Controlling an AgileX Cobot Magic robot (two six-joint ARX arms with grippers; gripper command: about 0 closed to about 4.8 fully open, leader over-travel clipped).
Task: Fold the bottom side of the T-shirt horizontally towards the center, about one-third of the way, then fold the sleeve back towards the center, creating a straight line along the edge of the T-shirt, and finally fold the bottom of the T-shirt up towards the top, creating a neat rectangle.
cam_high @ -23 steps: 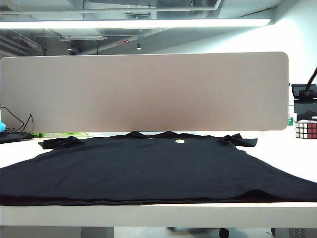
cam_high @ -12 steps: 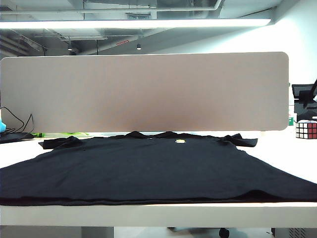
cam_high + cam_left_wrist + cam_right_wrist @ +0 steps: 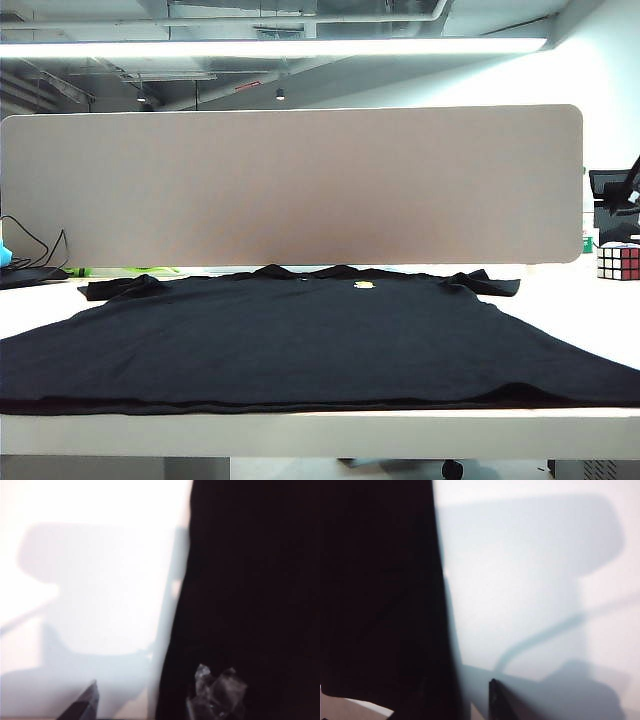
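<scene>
One T-shirt [image 3: 300, 345] lies flat on the surface [image 3: 300, 432]; one Rubik's cube [image 3: 618, 262] beside it. Left pincer [image 3: 145, 705] parted; right pincer [image 3: 457, 700] straddles the cloth edge, width unclear.

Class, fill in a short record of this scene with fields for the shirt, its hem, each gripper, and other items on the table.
shirt: black T-shirt spread flat on white table, unfolded
hem: bottom of the T-shirt lies along the table's near edge
left gripper: jaws apart, straddling the shirt's edge
right gripper: jaws apart, at the opposite edge
other items: Rubik's cube far right; grey divider panel behind
</scene>
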